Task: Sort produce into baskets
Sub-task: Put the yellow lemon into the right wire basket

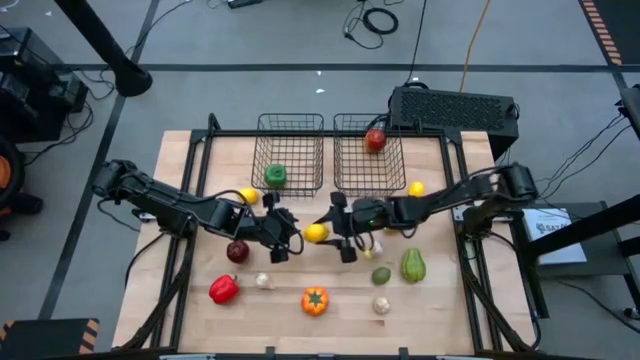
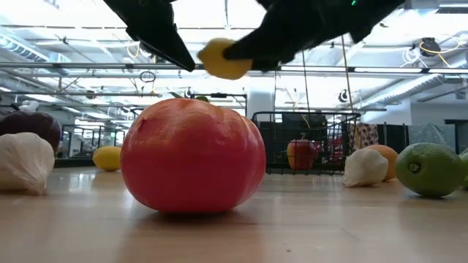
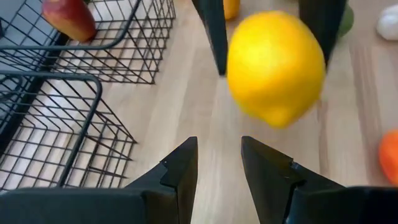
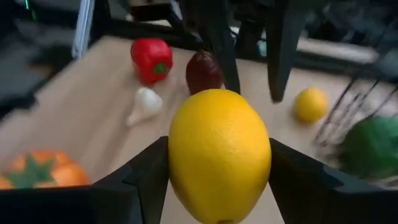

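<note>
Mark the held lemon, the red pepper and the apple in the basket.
Lemon [image 4: 219, 152], right wrist view, middle of its peel.
Red pepper [image 1: 223, 290], high view, its body.
Apple [image 1: 375, 140], high view, its top.

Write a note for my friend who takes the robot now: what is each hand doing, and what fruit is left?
Right gripper: fingers shut on a lemon, lifted mid-table.
Left gripper: fingers open, empty, facing that lemon.
Done: green pepper in the left basket, red apple in the right basket.
Left on the table: two more lemons, dark red fruit, red pepper, orange pepper, green pieces, whitish bulbs.
</note>
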You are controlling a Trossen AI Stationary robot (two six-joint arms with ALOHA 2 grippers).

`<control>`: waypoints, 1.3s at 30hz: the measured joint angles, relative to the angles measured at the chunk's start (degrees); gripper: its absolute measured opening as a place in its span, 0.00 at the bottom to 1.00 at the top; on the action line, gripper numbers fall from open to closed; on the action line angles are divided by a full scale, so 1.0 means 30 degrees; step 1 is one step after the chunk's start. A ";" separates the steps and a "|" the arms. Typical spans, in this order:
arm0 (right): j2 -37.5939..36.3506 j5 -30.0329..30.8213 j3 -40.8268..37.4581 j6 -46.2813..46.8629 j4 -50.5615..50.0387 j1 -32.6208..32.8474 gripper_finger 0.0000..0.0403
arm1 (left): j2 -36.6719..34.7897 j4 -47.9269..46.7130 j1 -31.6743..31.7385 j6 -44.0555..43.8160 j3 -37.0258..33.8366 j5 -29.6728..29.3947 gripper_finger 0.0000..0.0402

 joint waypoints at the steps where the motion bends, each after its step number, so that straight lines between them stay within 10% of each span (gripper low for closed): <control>1: -0.0323 0.0471 0.0000 -0.0914 -0.0720 0.0064 0.56 | 0.0000 0.0101 0.0000 -0.0029 0.0000 -0.0017 0.33; 18: -0.1729 1.4377 -0.0022 -0.6822 -0.6639 0.3546 0.56 | 0.0000 0.0129 0.0000 -0.0012 0.0000 -0.0028 0.33; 39: -0.6879 1.1875 -0.0007 0.2488 -0.5637 0.3310 0.56 | 0.0000 0.0050 0.0000 0.0076 0.0000 -0.0028 0.33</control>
